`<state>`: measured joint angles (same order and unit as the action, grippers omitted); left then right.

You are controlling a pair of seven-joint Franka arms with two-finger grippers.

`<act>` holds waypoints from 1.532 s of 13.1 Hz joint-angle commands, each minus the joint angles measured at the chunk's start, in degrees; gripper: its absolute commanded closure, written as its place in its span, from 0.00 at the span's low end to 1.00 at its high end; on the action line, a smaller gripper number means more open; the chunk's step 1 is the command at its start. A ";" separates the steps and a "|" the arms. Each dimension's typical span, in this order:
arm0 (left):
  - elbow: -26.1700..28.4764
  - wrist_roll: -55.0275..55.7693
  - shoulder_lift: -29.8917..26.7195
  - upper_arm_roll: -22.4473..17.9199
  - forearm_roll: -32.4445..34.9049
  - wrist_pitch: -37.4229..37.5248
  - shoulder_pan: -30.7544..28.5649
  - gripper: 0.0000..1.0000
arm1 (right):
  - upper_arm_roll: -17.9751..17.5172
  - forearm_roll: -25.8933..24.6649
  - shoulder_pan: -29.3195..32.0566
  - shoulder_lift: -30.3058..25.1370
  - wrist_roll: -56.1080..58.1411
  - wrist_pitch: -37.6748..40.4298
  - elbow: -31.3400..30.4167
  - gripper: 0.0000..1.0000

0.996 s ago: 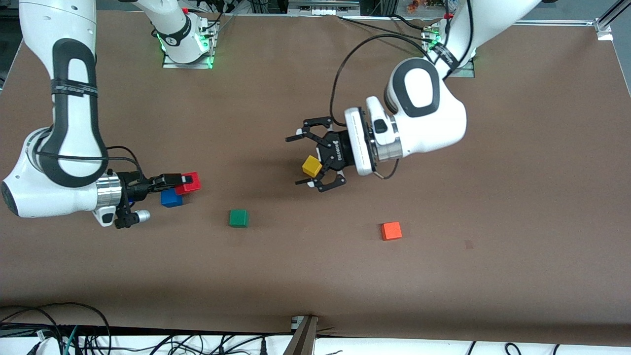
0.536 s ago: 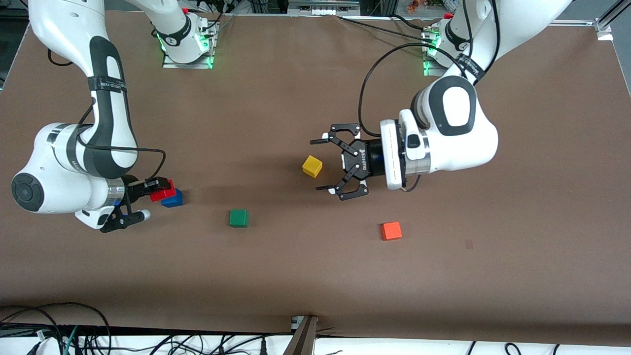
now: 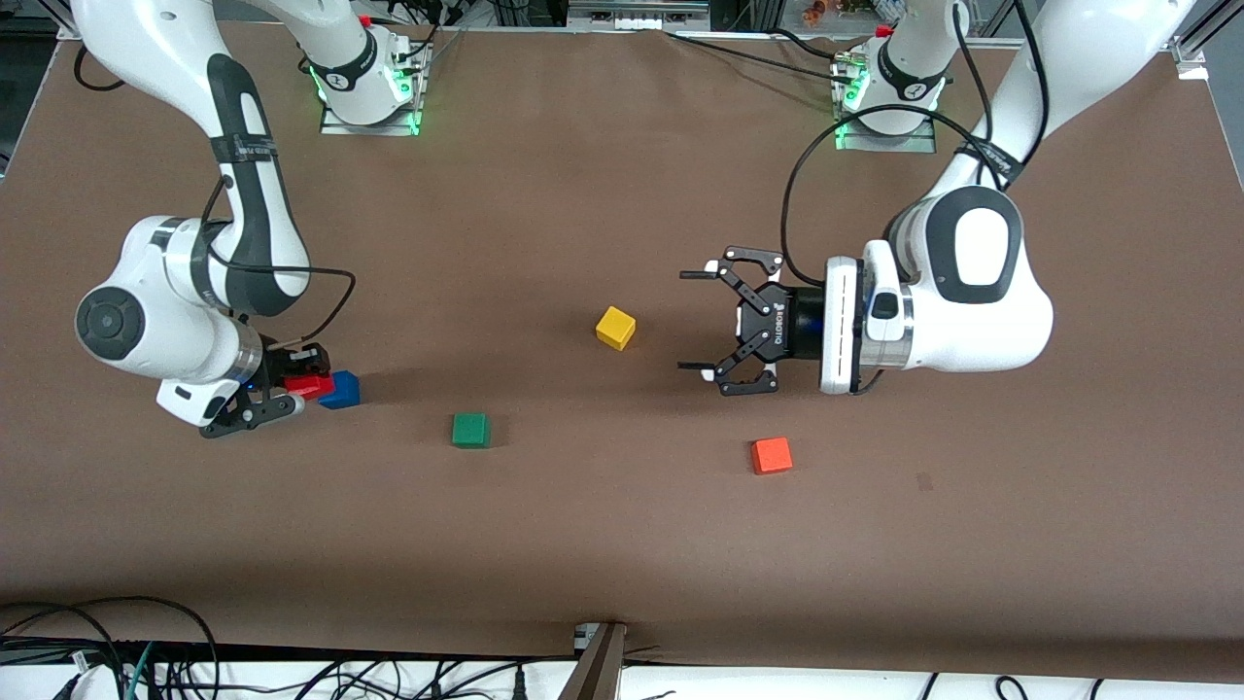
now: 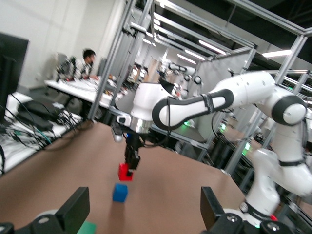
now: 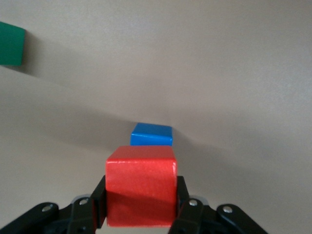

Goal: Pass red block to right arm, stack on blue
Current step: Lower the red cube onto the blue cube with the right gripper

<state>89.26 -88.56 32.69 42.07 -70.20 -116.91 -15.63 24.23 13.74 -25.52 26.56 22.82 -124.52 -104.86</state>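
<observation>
Even overhead light, brown table [image 3: 622, 544] matte, no glare. Soft shadows beside cubes and under arms. Green glow at arm bases [image 3: 369, 97]. Left wrist view motion-blurred; ceiling strip lights [image 4: 195, 46] bright.

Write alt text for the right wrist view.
The right end effector grips the red block between its fingers, held above the brown table. The blue block sits on the table just ahead, and a green block shows at the frame's edge.
</observation>
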 commanded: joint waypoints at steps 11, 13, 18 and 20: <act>1.00 35.60 -3.06 0.64 35.64 25.14 -6.61 0.00 | 0.21 -1.08 -2.78 -5.99 -6.21 -18.65 -16.25 1.00; 0.91 44.57 -3.24 1.43 41.96 26.91 -6.17 0.00 | 0.21 -1.08 -2.78 -5.56 -6.21 -19.18 -16.34 1.00; 0.30 59.53 -3.24 1.09 59.71 29.02 -2.91 0.00 | 0.12 -1.17 -2.78 -4.41 -6.21 -20.58 -16.34 1.00; -0.14 63.49 -3.59 0.82 67.34 28.50 -3.26 0.00 | 0.03 -1.17 -2.78 -4.32 -6.29 -20.67 -16.34 1.00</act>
<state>89.32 -28.30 30.95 43.60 -9.03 -88.57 -18.87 24.23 13.66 -27.89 22.83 17.90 -143.94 -120.17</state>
